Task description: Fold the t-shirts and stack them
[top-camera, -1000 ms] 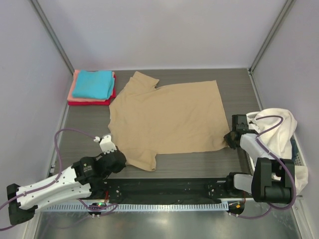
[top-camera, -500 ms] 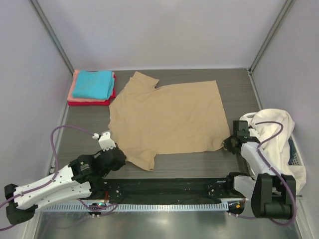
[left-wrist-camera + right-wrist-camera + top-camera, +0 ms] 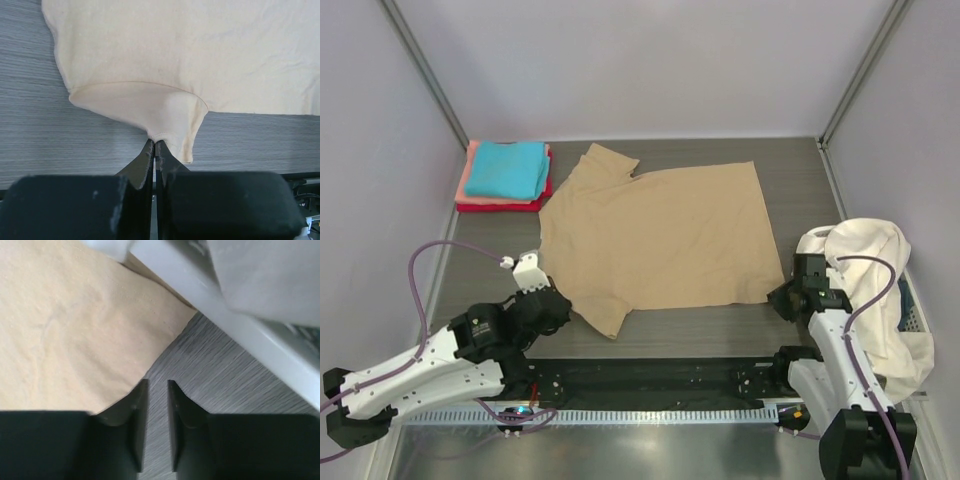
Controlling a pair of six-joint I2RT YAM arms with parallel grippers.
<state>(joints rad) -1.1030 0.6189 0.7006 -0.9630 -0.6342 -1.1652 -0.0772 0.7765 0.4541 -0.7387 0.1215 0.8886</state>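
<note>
Bench [image 3: 800, 170]: tan shirt [image 3: 660, 235] spread flat, long axis side to side, collar toward the left arm, hem toward the right.

Cream-white shirts [image 3: 870, 270] heaped beyond its hem. Folded turquoise shirt [image 3: 508, 167] off its far collar corner.

Left pincer [image 3: 154, 145] clenched on its near sleeve hem.

Right pincer [image 3: 156, 385] released, bare bench between the fingers. Near hem corner just ahead of it, ungripped. It likely needs to shift forward.
</note>
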